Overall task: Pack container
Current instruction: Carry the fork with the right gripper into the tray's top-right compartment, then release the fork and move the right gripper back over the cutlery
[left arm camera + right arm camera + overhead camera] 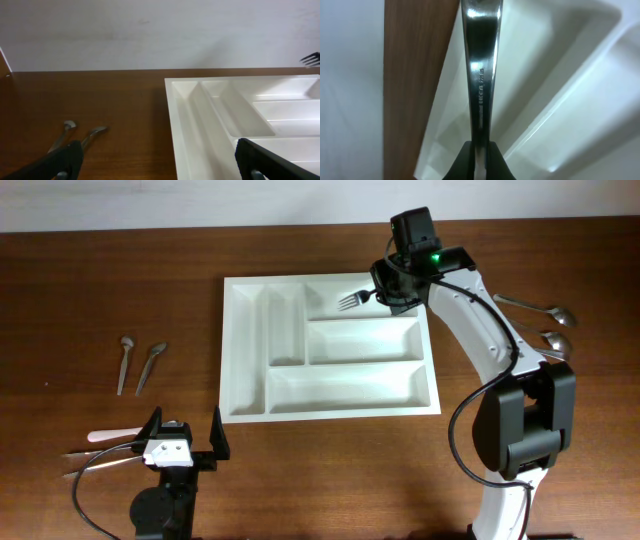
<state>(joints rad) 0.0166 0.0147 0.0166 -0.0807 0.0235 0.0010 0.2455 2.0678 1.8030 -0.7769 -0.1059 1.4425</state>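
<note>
Holding a silver metal fork point(350, 301), the right gripper point(378, 293) is clamped above a large white rectangular plastic cutlery tray point(345, 387).
Overhead: tray mid-table, long axis left-right, narrow compartments at its left end; fork tines point left; left gripper point(186, 422) spread wide, empty. Left wrist: tray point(210, 110) ahead-right. Right wrist: fork handle point(480, 75) pinched above tray point(560, 75).

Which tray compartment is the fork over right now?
The long horizontal compartment at the back edge of the tray; only there does the fork, held by the right gripper, hang.

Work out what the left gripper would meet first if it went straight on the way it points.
Probably the left rim of the container: the open left gripper points up the table and one finger lines up with that edge. Height is unclear; it may pass over.
</note>
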